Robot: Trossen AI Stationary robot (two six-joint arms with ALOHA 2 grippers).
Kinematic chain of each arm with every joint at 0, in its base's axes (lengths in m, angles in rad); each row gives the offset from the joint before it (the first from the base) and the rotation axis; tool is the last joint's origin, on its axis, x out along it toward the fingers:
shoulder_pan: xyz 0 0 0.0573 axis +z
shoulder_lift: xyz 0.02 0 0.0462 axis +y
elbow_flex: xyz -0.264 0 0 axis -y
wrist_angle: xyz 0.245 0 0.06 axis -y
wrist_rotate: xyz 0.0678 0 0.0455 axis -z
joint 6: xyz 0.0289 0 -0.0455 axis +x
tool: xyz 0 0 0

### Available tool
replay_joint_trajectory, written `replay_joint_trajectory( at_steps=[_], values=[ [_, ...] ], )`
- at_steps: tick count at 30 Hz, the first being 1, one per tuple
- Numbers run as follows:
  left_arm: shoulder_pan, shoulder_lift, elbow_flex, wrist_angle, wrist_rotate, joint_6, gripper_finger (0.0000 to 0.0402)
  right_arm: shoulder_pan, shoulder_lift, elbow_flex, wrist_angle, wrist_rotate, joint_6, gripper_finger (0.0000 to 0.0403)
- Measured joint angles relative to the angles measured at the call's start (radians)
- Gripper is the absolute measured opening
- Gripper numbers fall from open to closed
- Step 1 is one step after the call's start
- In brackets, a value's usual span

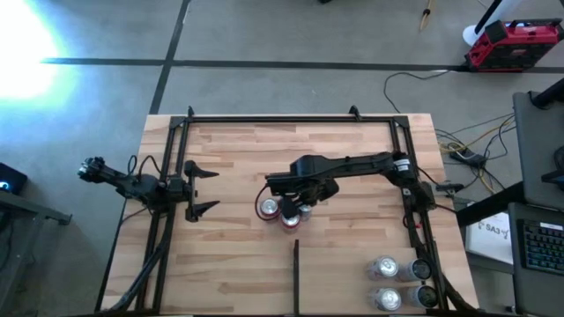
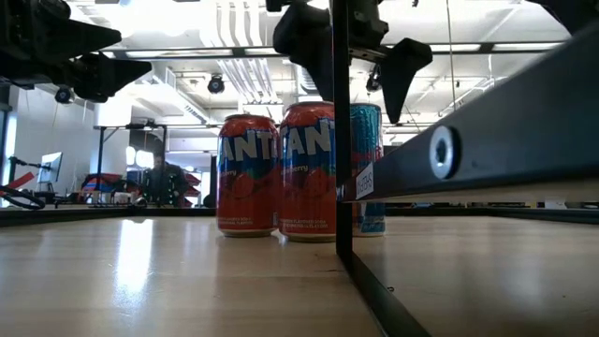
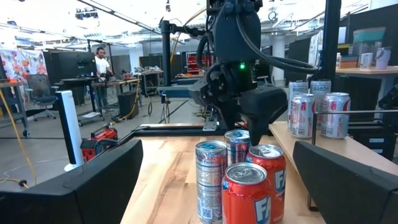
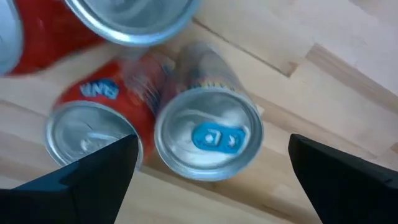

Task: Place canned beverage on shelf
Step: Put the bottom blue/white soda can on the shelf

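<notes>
The blue-tab can [image 4: 208, 134] is standing upright on the table [image 1: 238, 158], touching an orange can [image 4: 93, 127] in the middle cluster. Your right gripper [image 4: 211, 171] is hovering directly over it, fingers spread wide, holding nothing. Keep both fingers clear of the neighbours while moving. The left gripper [image 1: 201, 187] is waiting wide open, empty, over the table's left side.

Hidden in the high view under the right arm [image 1: 352, 165]: part of the can cluster [image 1: 284, 210], so the number of cans cannot be told there. In the low view, blue can [image 2: 367, 168] half covered by the dark upright strip [image 2: 343, 131] and the red cans [image 2: 309, 168]. Cut off by the right wrist view's edge: a red can [image 4: 56, 31], blurred.
</notes>
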Motion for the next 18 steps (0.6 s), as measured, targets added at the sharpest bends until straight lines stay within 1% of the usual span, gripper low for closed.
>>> replay_joint_trajectory(
  at_steps=[4, 9, 14, 18],
  values=[
    [0.000, 0.000, 0.000, 0.000, 0.000, 0.000, 0.0400, 0.000, 0.000, 0.000, 0.012, 0.037, 0.016, 0.0400],
    [0.000, 0.000, 0.000, 0.000, 0.000, 0.000, 0.0400, 0.000, 0.000, -0.002, 0.012, 0.047, 0.025, 0.0400],
    [0.000, 0.000, 0.000, 0.000, 0.000, 0.000, 0.0400, 0.000, -0.002, -0.003, 0.018, 0.031, 0.045, 0.0400],
    [0.000, 0.000, 0.000, 0.000, 0.000, 0.000, 0.0400, 0.000, -0.004, 0.026, 0.015, 0.009, 0.053, 0.0400]
  ],
)
